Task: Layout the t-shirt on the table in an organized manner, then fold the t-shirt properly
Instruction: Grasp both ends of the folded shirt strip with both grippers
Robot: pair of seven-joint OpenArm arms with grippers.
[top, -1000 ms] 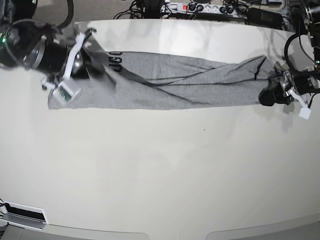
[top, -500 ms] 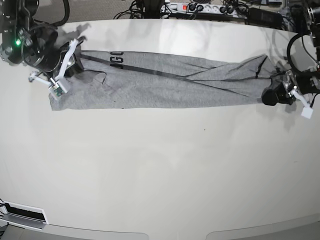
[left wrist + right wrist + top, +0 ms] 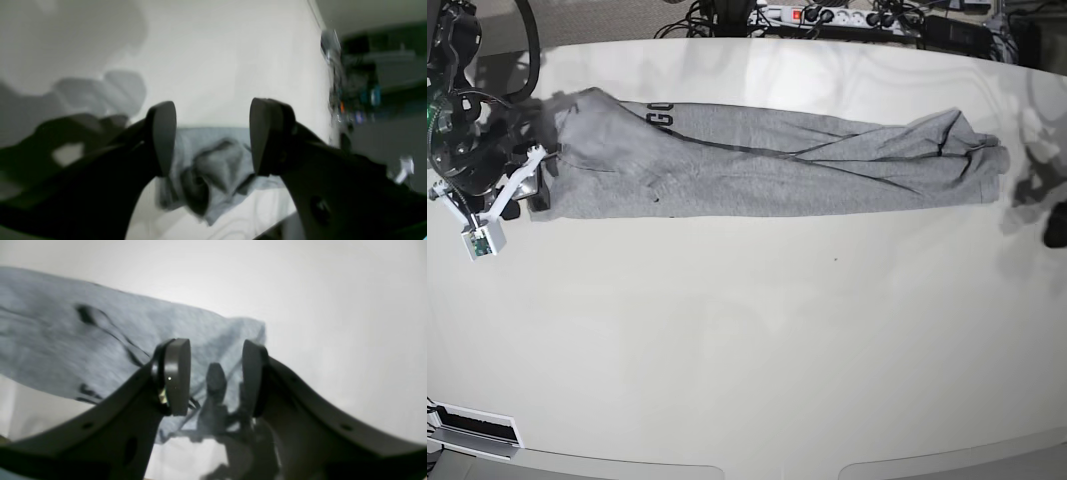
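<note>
Nearest the base camera lies a wide bare stretch of the glossy off-white table (image 3: 757,360), with a small white-and-black fixture (image 3: 472,428) at its near left corner. Farther back, the t-shirt (image 3: 767,165) lies on the table as a long, narrow grey band running across the width, rumpled and creased along its length, with a few black letters showing near its upper left edge and a bunched, folded end at the right. At the band's left end, the right gripper (image 3: 215,376) is well above the cloth, its jaws standing apart with nothing between them; the wrist view shows the shirt's corner lying on the table beyond the dark pads. At the opposite end, the left gripper (image 3: 211,136) has its jaws spread wide and empty, with the crumpled grey end of the shirt lying on the table between and beyond the pads, untouched. Behind the far table edge, a power strip (image 3: 827,15) and tangled cables (image 3: 717,15) run along the floor.
</note>
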